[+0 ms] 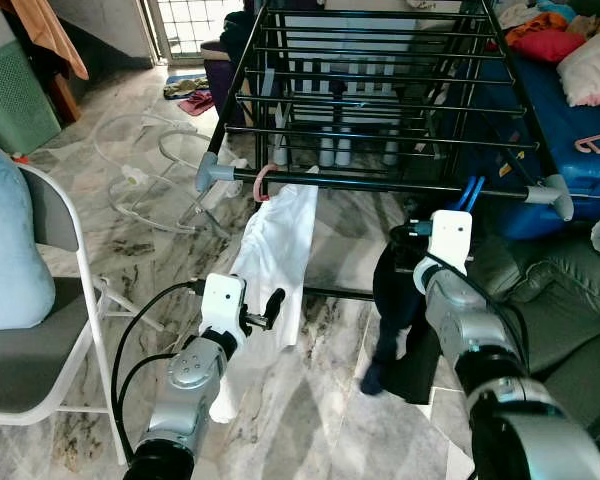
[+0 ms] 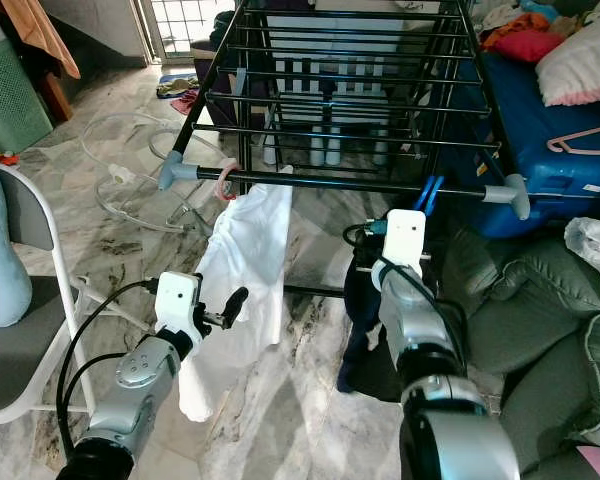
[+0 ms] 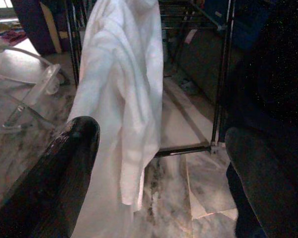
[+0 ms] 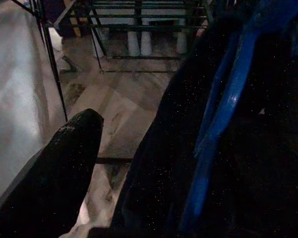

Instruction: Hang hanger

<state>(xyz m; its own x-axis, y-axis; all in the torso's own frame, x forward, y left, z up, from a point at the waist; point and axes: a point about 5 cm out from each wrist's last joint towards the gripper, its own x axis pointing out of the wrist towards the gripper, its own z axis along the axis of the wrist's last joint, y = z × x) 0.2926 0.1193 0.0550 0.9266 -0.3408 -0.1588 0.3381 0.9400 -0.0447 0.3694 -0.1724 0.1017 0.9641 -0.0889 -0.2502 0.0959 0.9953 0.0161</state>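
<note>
In front of me a black drying rack (image 1: 380, 90) is standing on the marble floor (image 1: 310, 420), its front rail (image 1: 380, 186) carrying a white garment (image 1: 275, 260), a blue hanger (image 1: 470, 193) and a dark garment (image 1: 395, 300).

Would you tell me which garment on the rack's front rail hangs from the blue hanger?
The dark garment at the right claw hangs from the blue hanger; the white garment hangs from a pink hook.
</note>
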